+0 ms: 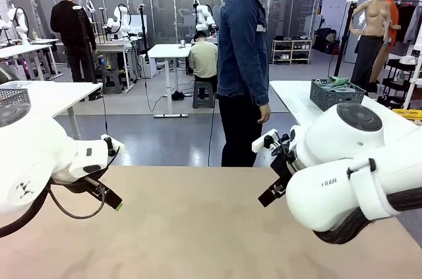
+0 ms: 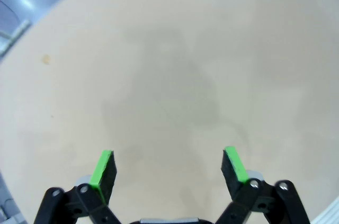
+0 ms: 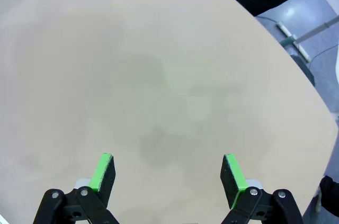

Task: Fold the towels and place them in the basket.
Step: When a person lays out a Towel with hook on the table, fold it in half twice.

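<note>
Side table (image 1: pixel 293 104), grey basket (image 1: pixel 337 99) holding greenish towel (image 1: pixel 333 82)

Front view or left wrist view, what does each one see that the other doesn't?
Front view: a person standing beyond the tan table, the right tool, open, and a dark basket on a side table. Left wrist view: the left tool close up, green pads spread wide. Both: the tan table and the left tool.

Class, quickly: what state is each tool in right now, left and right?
Left tool: open, holding nothing.
Right tool: open, holding nothing.
</note>
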